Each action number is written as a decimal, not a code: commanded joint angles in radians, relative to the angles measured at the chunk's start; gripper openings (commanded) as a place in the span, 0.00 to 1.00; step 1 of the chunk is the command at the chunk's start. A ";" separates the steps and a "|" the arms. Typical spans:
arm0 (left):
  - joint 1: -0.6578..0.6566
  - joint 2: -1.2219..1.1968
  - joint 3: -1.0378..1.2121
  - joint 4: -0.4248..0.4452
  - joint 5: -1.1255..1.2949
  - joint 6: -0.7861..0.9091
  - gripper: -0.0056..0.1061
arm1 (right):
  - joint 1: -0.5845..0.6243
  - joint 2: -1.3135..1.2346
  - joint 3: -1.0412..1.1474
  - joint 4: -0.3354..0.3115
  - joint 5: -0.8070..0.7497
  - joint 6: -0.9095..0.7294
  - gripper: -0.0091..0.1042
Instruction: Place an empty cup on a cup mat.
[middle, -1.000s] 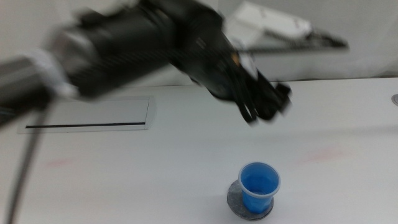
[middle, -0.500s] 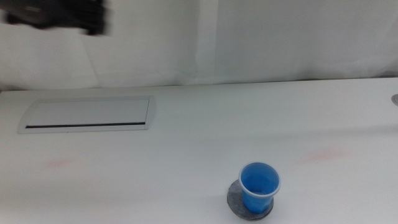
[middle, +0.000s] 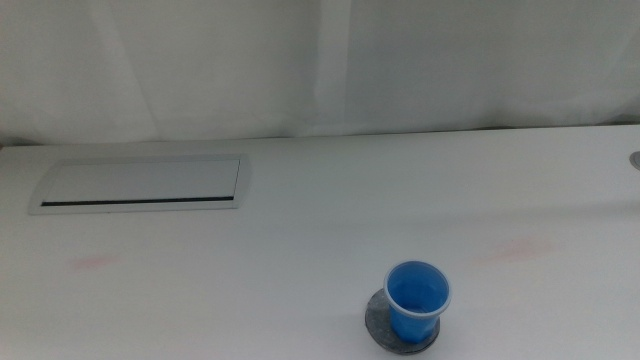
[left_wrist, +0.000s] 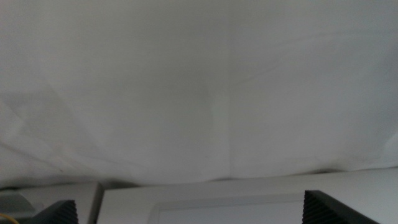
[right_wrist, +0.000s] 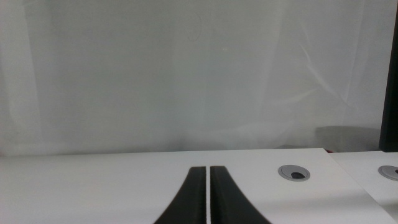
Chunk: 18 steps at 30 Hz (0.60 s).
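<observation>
White table (middle: 300, 230) under a pale draped backdrop; a rectangular white panel with a dark slot (middle: 140, 185) sits far left. Small bright blue tapered plastic cup (middle: 417, 300) stands upright and empty on the flat round mottled grey cup mat (middle: 378, 322), near edge, right of centre; the mat's rim shows around the cup's base. Judgement: placement looks done, nothing left but to confirm it is stable. Neither arm appears in the middle view. Left end effector (left_wrist: 186, 214): jaw tips wide apart, holding nothing, facing the backdrop. Right end effector (right_wrist: 208, 199): jaws nearly together, only a thin slit between them, gripping nothing, over bare table.
</observation>
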 joint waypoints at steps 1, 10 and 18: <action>0.004 -0.059 0.006 -0.008 0.017 0.021 0.87 | -0.005 -0.035 0.034 -0.005 0.003 -0.006 0.06; 0.002 -0.377 0.407 -0.008 -0.176 0.090 0.87 | -0.005 -0.035 0.034 -0.005 0.003 -0.006 0.06; 0.002 -0.777 0.940 -0.010 -0.400 -0.018 0.87 | -0.005 -0.035 0.034 -0.005 0.003 -0.006 0.06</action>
